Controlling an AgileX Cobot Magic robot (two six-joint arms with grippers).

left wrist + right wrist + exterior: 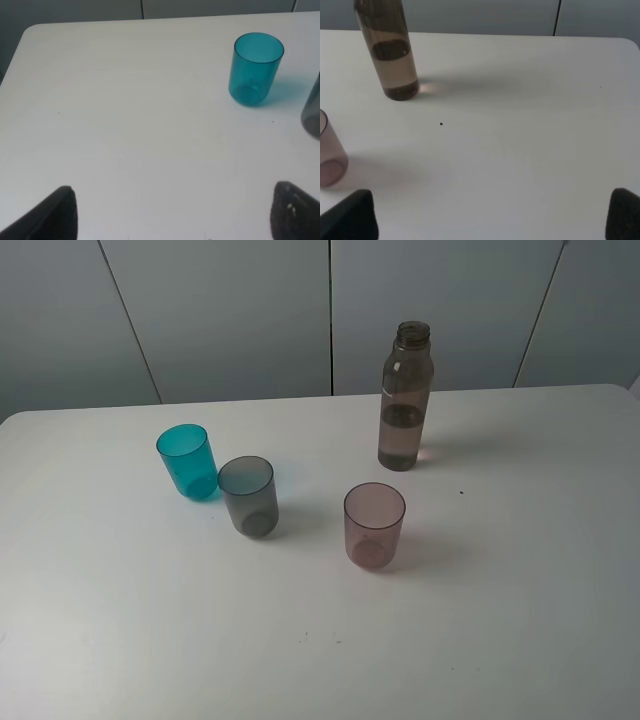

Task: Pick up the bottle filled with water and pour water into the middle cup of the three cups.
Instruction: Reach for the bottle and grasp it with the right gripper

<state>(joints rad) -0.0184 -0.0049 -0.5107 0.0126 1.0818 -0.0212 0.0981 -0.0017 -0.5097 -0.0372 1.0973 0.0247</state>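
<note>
The smoky-brown bottle [405, 400] stands upright at the back right of the table, uncapped and partly filled with water; it also shows in the right wrist view [390, 50]. The three cups stand in a row: teal [187, 462], smoky-grey middle cup [248, 496], pinkish-mauve [374, 526]. The left gripper [172, 215] is open and empty, well short of the teal cup [255, 69], with the grey cup's edge [312, 112] beside it. The right gripper [487, 215] is open and empty, well short of the bottle and the mauve cup [329, 155]. Neither gripper shows in the high view.
The white table [500, 590] has a rounded far edge against a grey panelled wall [230, 310]. A small dark speck [461, 492] lies on the table to the right of the bottle.
</note>
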